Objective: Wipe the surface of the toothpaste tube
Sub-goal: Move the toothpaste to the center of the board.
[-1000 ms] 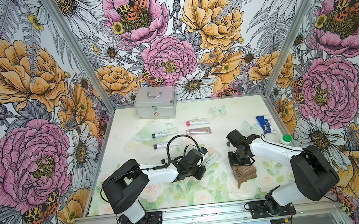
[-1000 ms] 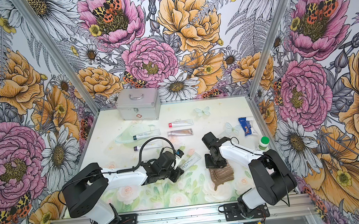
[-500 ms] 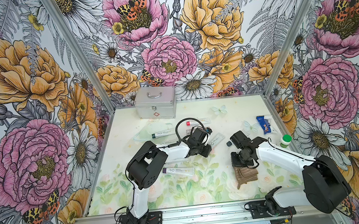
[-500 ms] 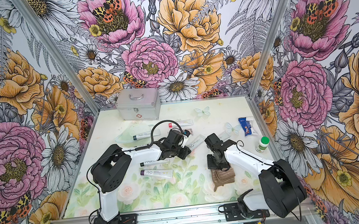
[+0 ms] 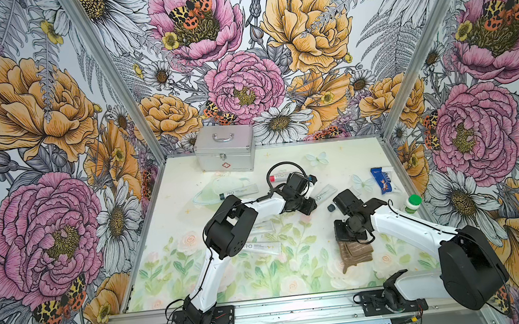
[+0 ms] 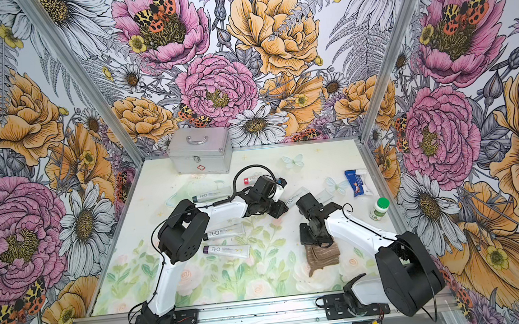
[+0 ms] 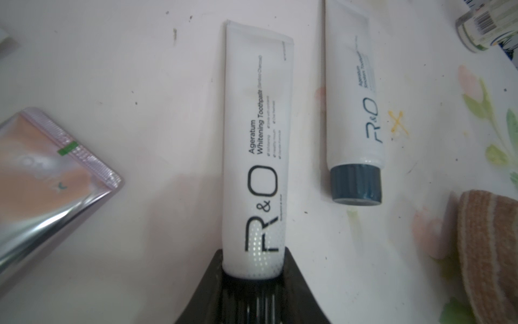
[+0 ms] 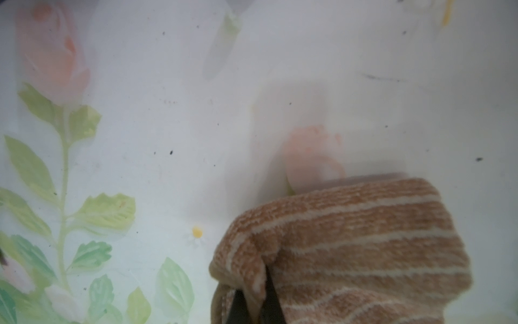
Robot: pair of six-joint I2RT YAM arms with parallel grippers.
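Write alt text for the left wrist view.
Black fingers clamp the cap end of a white R&O toothpaste tube. A second, dark-capped tube lies alongside on the pale table, with a striped brown cloth at the frame's edge.

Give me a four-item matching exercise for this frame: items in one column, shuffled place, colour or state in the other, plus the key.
Column 1
1. whitening toothpaste tube
2. striped towel
3. metal case
4. small bottle

Column 2
A. gripped by the right claw
B. green cap
C. gripped by the left claw
D. silver, lid shut

Pairs: 1-C, 2-A, 3-D, 4-B
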